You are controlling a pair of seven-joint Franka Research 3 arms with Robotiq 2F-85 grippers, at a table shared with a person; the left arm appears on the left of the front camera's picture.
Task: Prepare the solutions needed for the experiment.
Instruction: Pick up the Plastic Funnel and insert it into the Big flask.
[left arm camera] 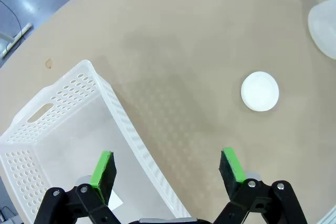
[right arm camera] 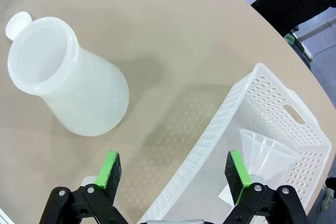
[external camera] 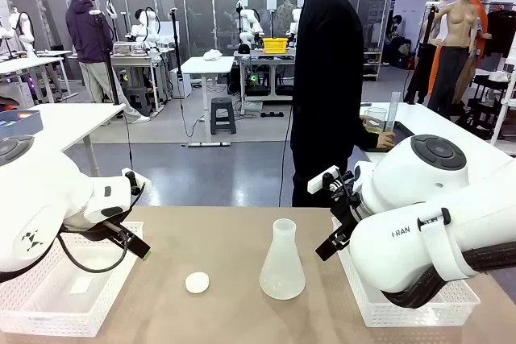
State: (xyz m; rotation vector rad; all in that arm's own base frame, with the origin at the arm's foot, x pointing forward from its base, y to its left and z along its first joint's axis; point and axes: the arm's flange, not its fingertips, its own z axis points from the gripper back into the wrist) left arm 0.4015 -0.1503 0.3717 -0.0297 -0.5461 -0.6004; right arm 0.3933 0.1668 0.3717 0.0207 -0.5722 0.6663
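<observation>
The left pincer (left arm camera: 167,162) hangs empty with its fingers apart, straddling the rim of the left basket (left arm camera: 63,114) at the near left corner of the desk (external camera: 218,231). The right pincer (right arm camera: 173,167) is likewise spread and empty over the rim of the right basket (right arm camera: 273,93), which holds a funnel (right arm camera: 265,150). A flask (external camera: 282,259) stands upright mid-desk, with a white disc (external camera: 197,282) near it. The solutions (external camera: 372,125) appear to sit in a clear vessel on a second desk (external camera: 439,126) beyond the far right edge, by the person's hand (external camera: 385,141).

You can read just "FRAN", likely the start of a longer brand name, on the right arm (external camera: 403,249) just behind the right claw (right arm camera: 176,169).
</observation>
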